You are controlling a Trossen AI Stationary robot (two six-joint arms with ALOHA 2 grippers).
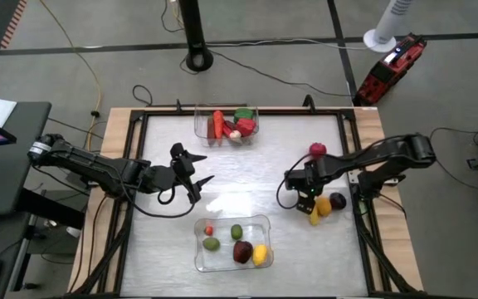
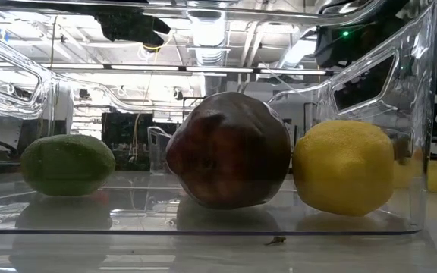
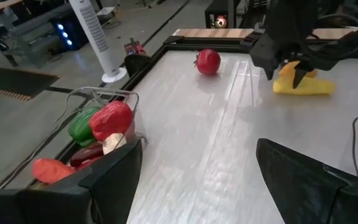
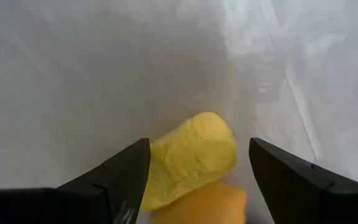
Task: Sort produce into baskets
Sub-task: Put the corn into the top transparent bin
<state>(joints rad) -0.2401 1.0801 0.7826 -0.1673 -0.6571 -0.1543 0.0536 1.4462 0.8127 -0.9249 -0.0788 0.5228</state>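
Observation:
My right gripper (image 1: 306, 199) is open and points down over a yellow produce piece (image 4: 194, 155) on the table's right half. Its fingers stand on either side of the piece and I see no touch. An orange piece (image 1: 324, 205) lies against the yellow one and a dark purple piece (image 1: 338, 200) lies beside the orange one. A red piece (image 1: 317, 150) lies alone farther back. My left gripper (image 1: 194, 172) is open and empty at the table's middle left. The far bin (image 1: 202, 126) holds red, green and whitish pieces. The near bin (image 1: 263, 223) holds green, dark red, yellow and small red pieces.
A black frame (image 1: 348, 124) rims the table top. In the low view the near bin's wall (image 2: 423, 91) fills the picture, with a green piece (image 2: 68, 164), a dark red piece (image 2: 228, 161) and a yellow piece (image 2: 344, 167) inside. Bare table lies between the bins.

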